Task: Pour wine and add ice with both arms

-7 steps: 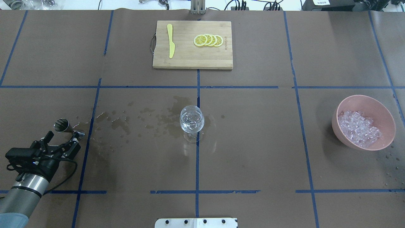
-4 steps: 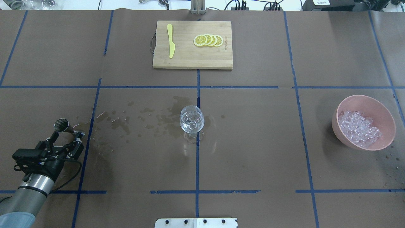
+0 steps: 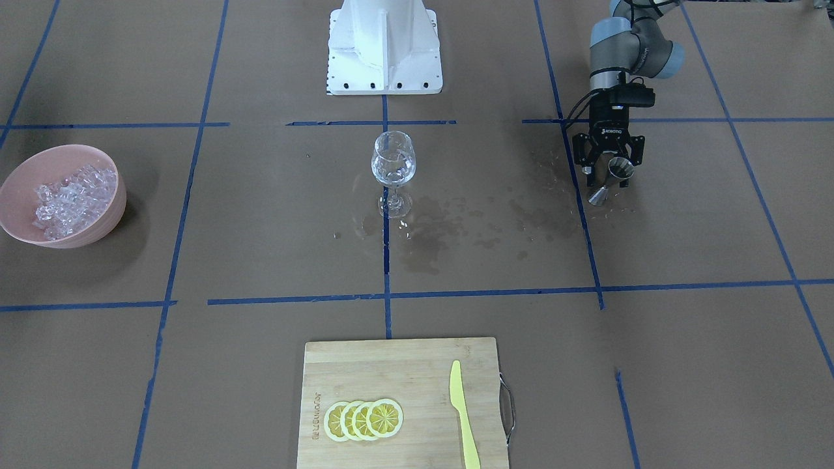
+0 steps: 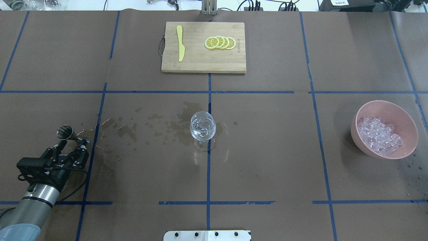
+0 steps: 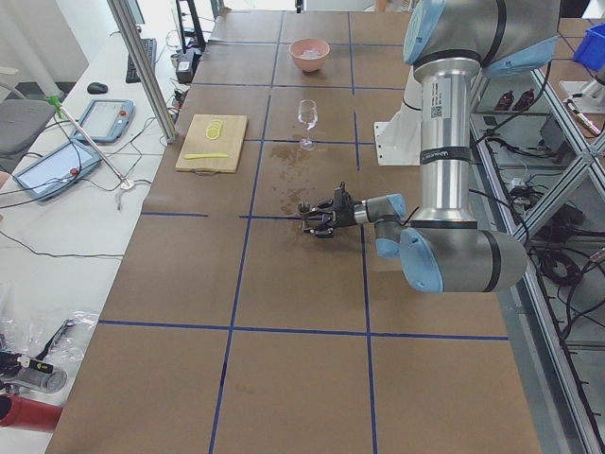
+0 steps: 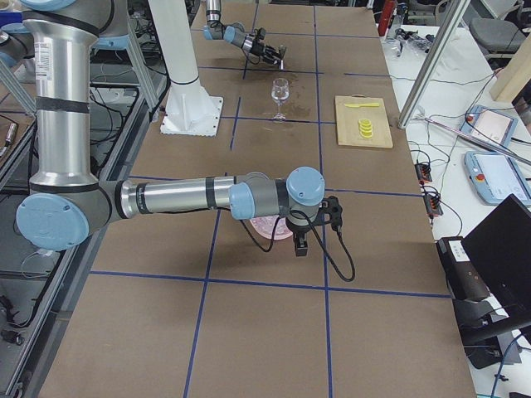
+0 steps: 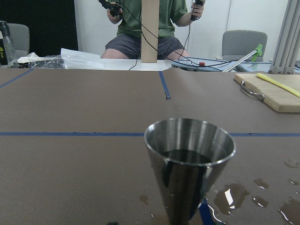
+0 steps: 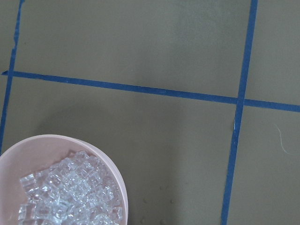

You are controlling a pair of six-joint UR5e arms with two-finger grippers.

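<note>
R gripper (image 6: 300,246) shows only in a side view, so we can't tell jaw state. Bowl (image 8: 47,146) is cut by the wrist-cam edge, jigger (image 7: 190,164) base too; wine (image 4: 202,132) in glass (image 4: 202,122) too faint to gauge.

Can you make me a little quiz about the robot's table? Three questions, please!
1. Count: how many lemon slices lie on the cutting board?
2. Pick one: what fills the pink bowl? A) ice B) lemon slices C) a knife
3. True or false: the left gripper is at the pink bowl.

Key
1. Four, overlapping in a row.
2. A.
3. False. It is at the metal jigger, at the other end of the table from the bowl.
</note>
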